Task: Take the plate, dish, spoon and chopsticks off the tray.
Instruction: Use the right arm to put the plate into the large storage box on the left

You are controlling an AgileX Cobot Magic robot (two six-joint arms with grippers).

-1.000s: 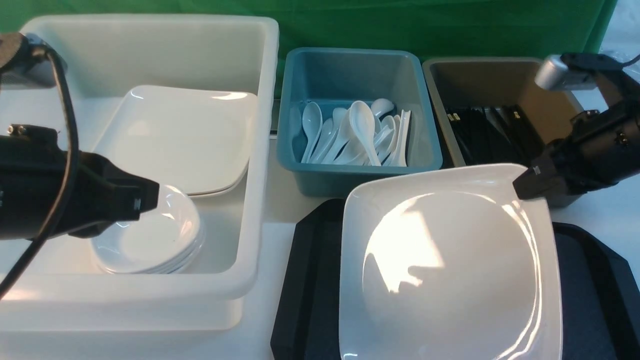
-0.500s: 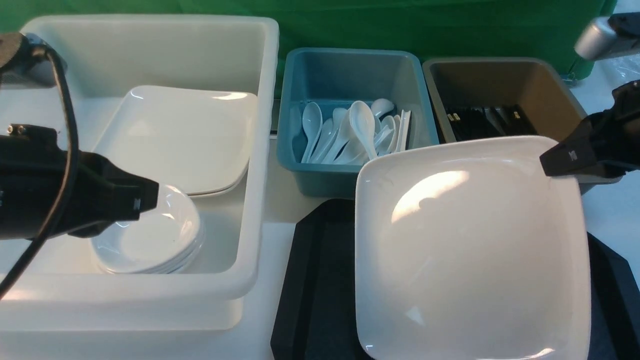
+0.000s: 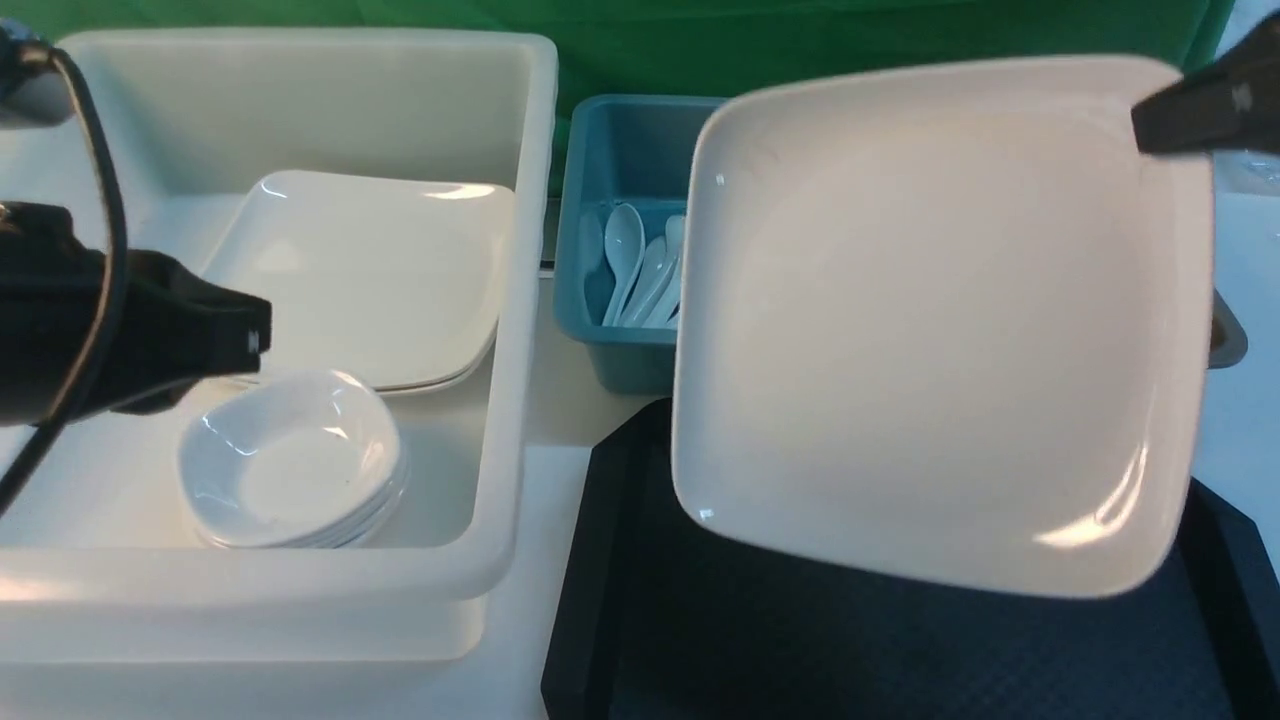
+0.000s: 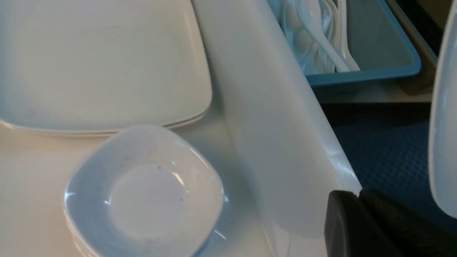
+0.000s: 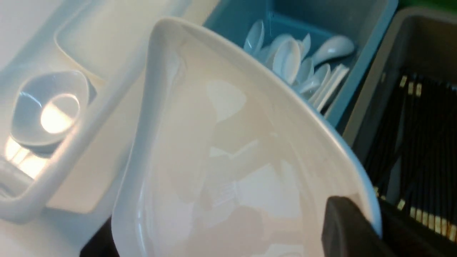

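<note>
Plate [image 3: 940, 320] was held in the air above the tray [image 3: 640, 620], not touching it. It was tilted steeply, with its glossy inner face toward the front camera. Right gripper [image 3: 1150, 125] was clamped on the plate's far right corner, one finger on the inner face and the rim between the jaws. The plate hid most of the blue bin [image 3: 610, 340] and nearly all of the brown bin [image 5: 378, 78] in the front view. The tray lay flat on the table below, its textured black surface showing under the plate's lower edge.

The blue bin, behind the tray, held a pile of white spoons [image 3: 625, 260]. The brown bin just beside it held black chopsticks [image 5: 421, 135] lying lengthwise. The white bin [image 3: 520, 300] sat to the left, with a stack of large plates [image 3: 370, 270] at the back and a stack of small dishes [image 3: 295, 460] in front.

Left gripper [image 3: 250, 340] hovered over the white bin near the small dishes. Its fingers were pressed together with nothing between them.
</note>
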